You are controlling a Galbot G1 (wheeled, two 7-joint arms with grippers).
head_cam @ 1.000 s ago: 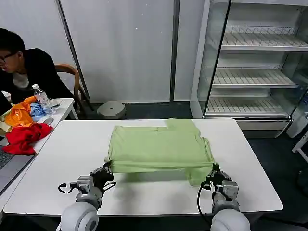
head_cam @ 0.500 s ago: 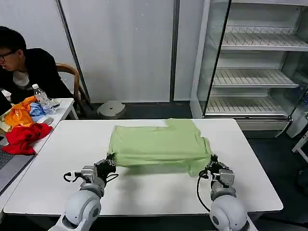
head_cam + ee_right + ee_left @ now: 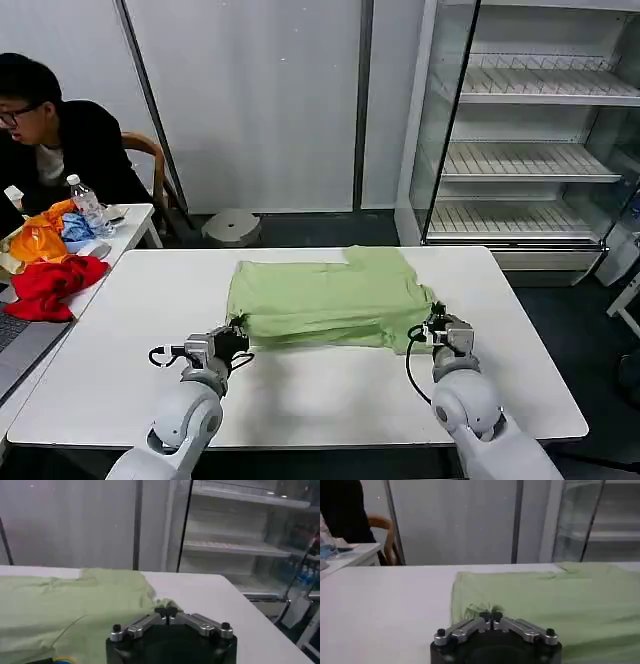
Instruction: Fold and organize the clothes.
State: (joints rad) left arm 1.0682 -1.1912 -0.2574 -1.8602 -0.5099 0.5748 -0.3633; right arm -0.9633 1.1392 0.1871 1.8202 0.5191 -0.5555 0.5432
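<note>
Now the left tool [image 3: 236, 337] pinches the green shirt's [image 3: 330, 297] near-left corner. The right tool [image 3: 437, 323] pinches its near-right corner, low over the white counter [image 3: 130, 320].

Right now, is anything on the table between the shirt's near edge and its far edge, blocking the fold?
Nothing visible. The left gripper and right gripper pinch the shirt at its near corners, and only bare green cloth lies ahead to the far edge.
</note>
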